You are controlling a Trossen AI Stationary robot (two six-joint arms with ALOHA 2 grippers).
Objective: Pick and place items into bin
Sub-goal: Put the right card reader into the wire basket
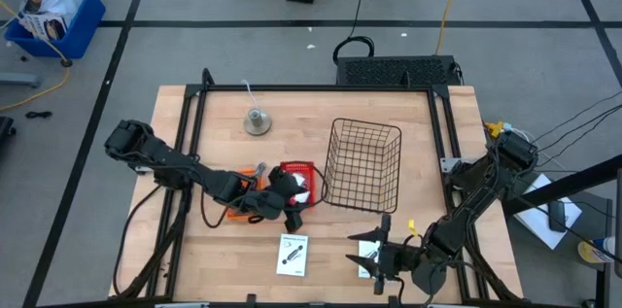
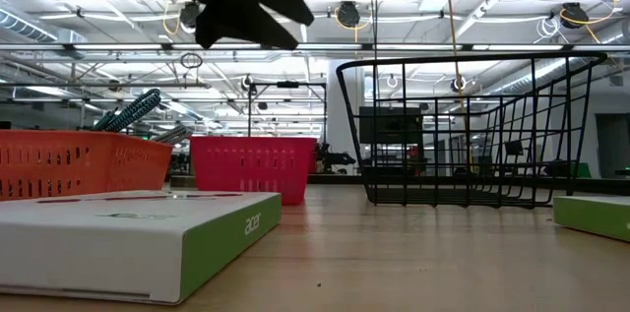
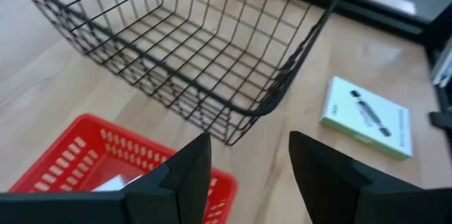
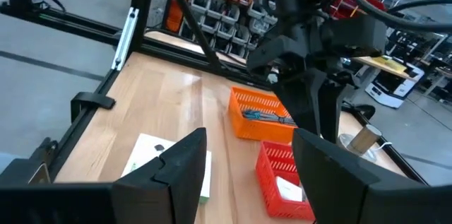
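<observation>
— High view first: where's your left gripper (image 1: 292,203)?
— Over the red bin (image 1: 297,178), fingers parted, holding nothing.
— The items?
— One white card (image 1: 293,255) lies at six o'clock from that bin; another (image 3: 367,116) is by the wire basket (image 1: 362,164). Your right gripper (image 1: 374,255) waits half open, empty.
</observation>
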